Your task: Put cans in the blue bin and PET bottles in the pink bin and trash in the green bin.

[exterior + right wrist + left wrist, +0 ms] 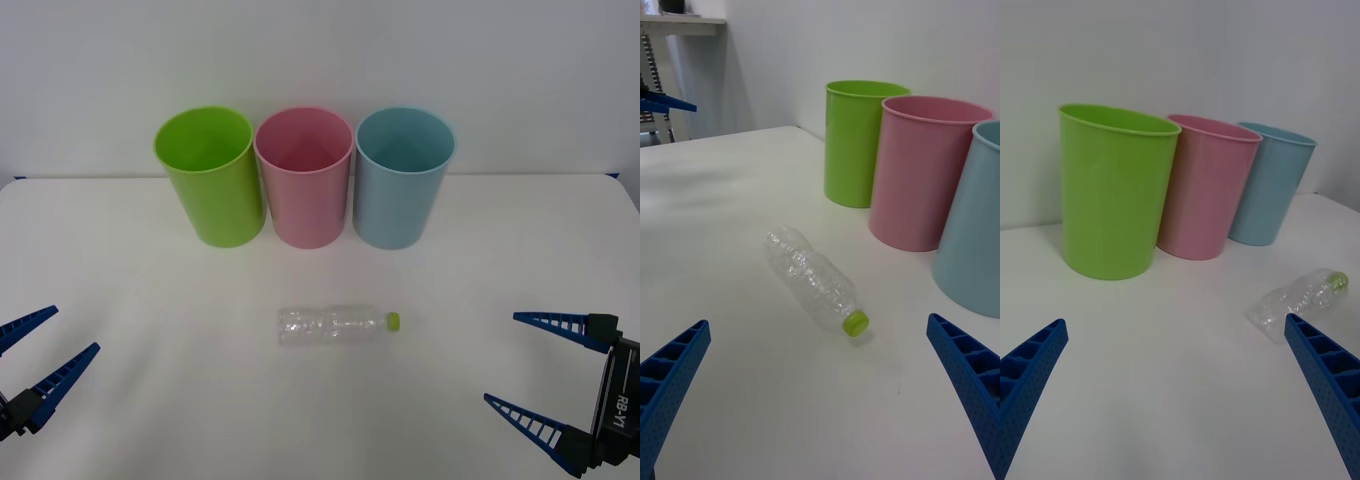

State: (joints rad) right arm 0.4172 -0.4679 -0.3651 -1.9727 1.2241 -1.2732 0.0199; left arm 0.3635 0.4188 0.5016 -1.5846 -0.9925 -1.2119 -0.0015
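We see the PET bottle, clear, crinkled and unlabelled, lying on its side between our two grippers, its lime-green cap turned toward the right gripper. Farther out from both stand the green bin, the pink bin and the blue bin, upright, side by side, the green one nearest the left gripper.

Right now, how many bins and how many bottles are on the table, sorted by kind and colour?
Green bin: 1
Pink bin: 1
Blue bin: 1
Clear PET bottle with a green cap, lying on its side: 1
Total: 4 things, 3 bins and 1 bottle.
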